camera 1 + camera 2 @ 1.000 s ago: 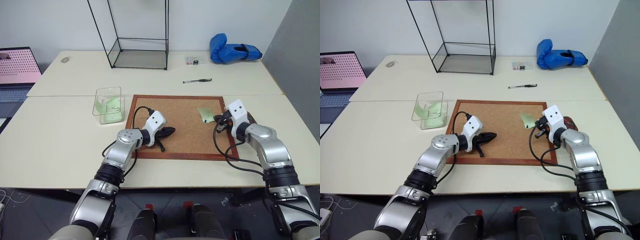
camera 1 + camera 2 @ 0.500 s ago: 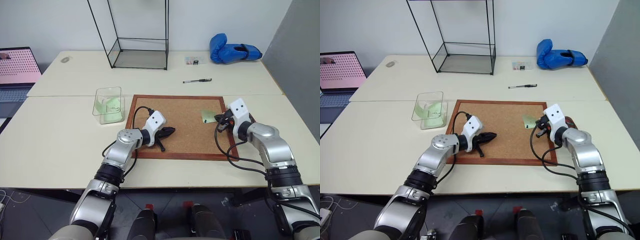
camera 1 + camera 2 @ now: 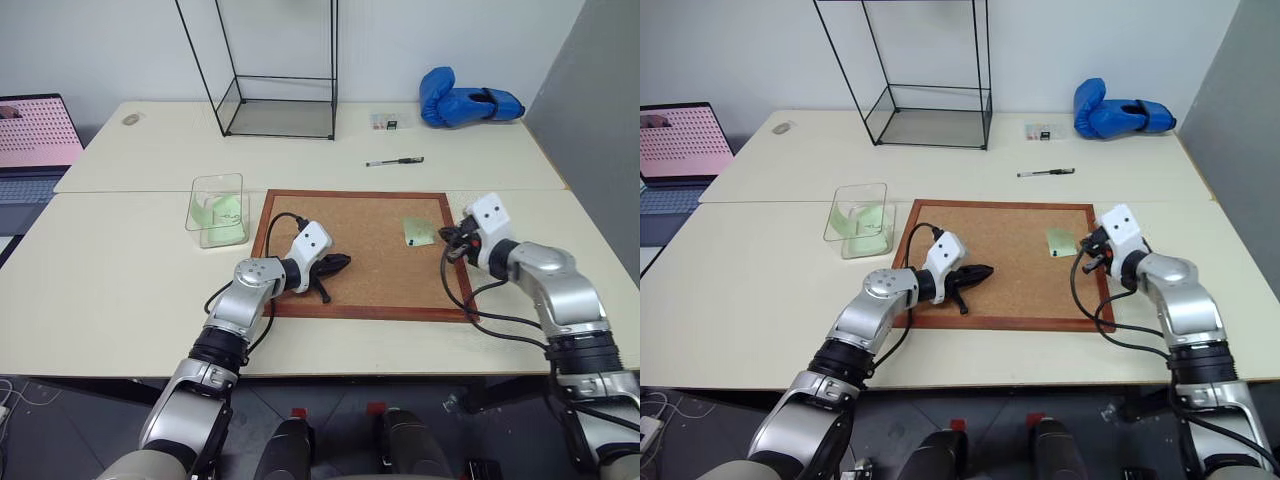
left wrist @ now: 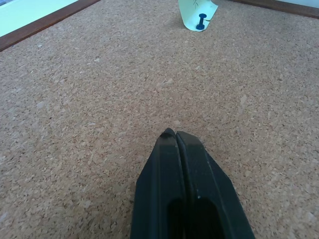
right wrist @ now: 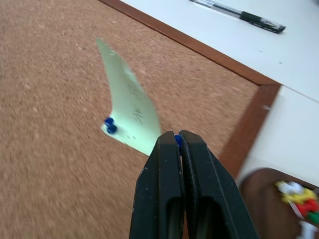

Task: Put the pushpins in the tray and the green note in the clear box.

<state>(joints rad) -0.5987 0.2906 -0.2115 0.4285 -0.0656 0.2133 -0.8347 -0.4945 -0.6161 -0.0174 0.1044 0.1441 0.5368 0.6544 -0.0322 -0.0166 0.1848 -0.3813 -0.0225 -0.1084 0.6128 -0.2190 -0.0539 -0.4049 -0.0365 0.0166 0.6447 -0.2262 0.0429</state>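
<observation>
Right gripper (image 3: 452,240) now shifted outward toward the corkboard's right edge, off the green note (image 3: 417,231) it sat against a second ago; note in the same place on the board as before; left gripper (image 3: 338,264) unmoved.

Pale green slip with faint dark marks, near the far right corner of the corkboard (image 3: 360,250), one end curling up off the cork, other end pinned flat by a dark blue pushpin (image 5: 109,125). Long axis roughly along the board's right edge, lifted end toward the far edge. Second blue pushpin (image 5: 176,141) pinched in the tips of the right gripper's closed fingers, just beside the note's near edge.

Dark brown tray (image 5: 271,199) beyond the board's right frame, red, yellow and white bits inside. Left gripper low over the cork near the board's left edge, fingers pressed together, holding nothing. Clear box (image 3: 218,209) on the table left of the board, green paper already inside. Black pen (image 3: 394,161) on the table beyond the board's far edge.
</observation>
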